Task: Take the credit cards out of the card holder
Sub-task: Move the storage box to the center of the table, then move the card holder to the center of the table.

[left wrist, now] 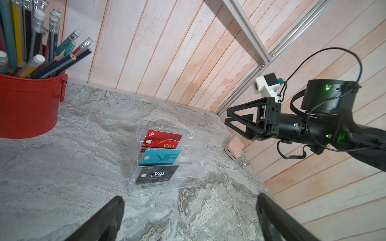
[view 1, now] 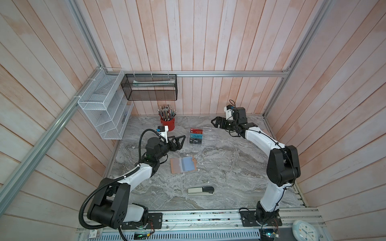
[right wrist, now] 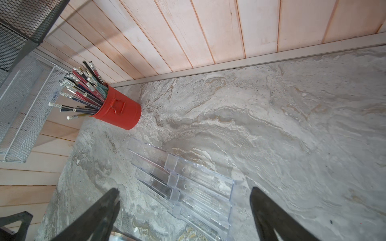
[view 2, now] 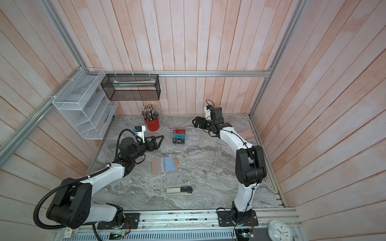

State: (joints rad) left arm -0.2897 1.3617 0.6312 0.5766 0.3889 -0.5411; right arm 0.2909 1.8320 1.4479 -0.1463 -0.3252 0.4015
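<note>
Right now I am reading both claws as released and holding nothing: the left gripper (view 1: pixel 181 142) is hovering above the marble table (view 1: pixel 229 167) between the red bucket (view 1: pixel 167 123) and the card holder (view 1: pixel 182 164), jaws spread wide, while the right gripper (view 1: pixel 213 122) is hanging just behind the clear acrylic rack (view 1: pixel 208 137), jaws likewise apart and touching nothing. The credit cards (left wrist: pixel 159 156) are standing in the rack's tiers, with the red card (left wrist: pixel 161 139) at the back, the teal card (left wrist: pixel 160 157) in the middle and the black card (left wrist: pixel 155 174) in front. The card holder is lying opened flat, well apart from the rack, with its bluish sleeves (view 2: pixel 169 163) facing up. The bucket is holding a bundle of pencils (left wrist: pixel 31 41). The left wrist view is giving me the "VIP" lettering sharply, and it is also showing a pink case (left wrist: pixel 234 147) by the side wall, which is appearing in a top view (view 2: pixel 246 133) too. Of the wrist views, only the right one is showing me an edge of the card holder.
</note>
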